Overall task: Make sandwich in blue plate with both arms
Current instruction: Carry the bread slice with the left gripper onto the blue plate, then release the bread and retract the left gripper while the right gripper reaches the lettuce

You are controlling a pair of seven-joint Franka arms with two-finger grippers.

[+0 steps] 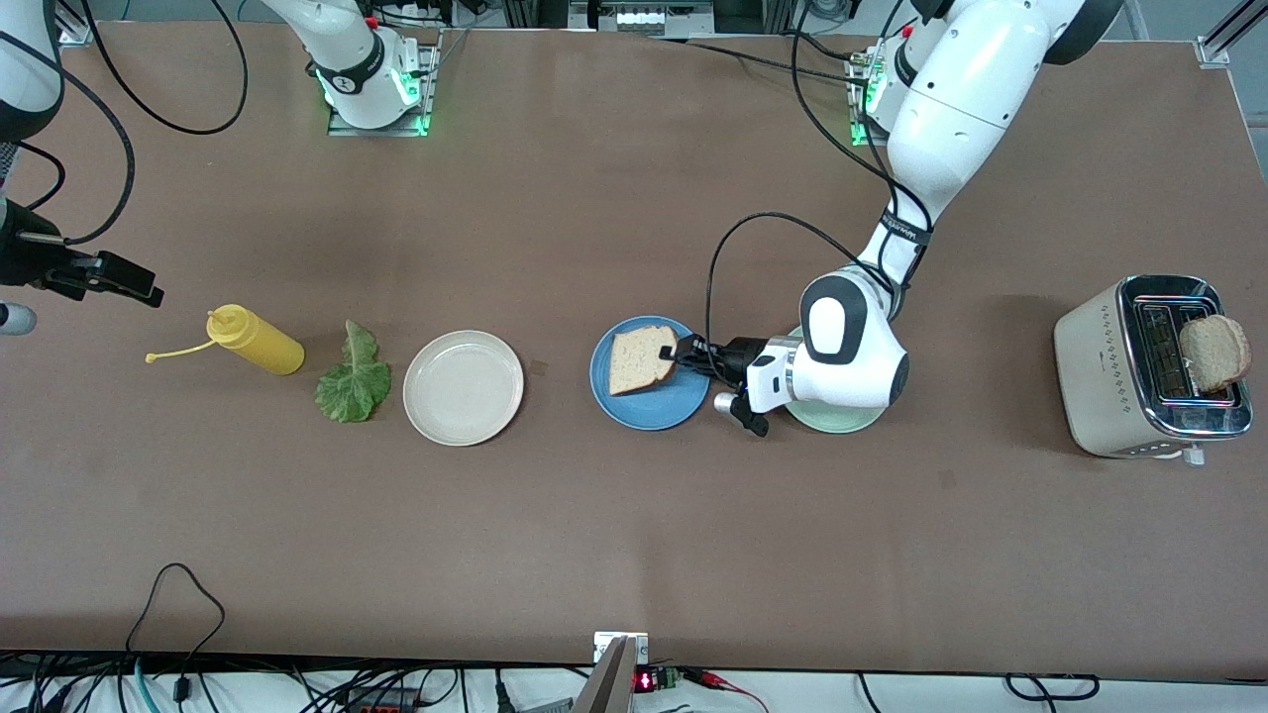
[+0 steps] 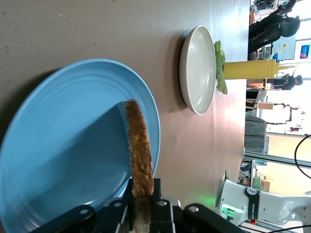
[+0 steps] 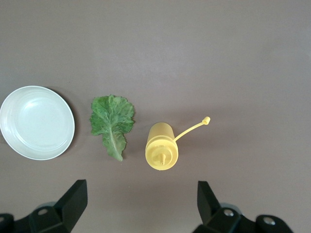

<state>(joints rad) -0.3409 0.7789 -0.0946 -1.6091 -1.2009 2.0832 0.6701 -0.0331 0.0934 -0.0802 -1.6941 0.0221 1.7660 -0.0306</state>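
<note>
Your left hand [image 1: 682,358] pinches the bread slice [image 1: 641,359] edge-on, resting in the blue plate [image 1: 649,408]; right hand [image 3: 141,204] waits, fingers apart, over the mustard bottle [image 3: 162,145].

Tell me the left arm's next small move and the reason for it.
Probably open wider and back away: the left hand pinches the bread slice by its edge, tilted over the blue plate. The right hand hangs open above the mustard bottle.
</note>
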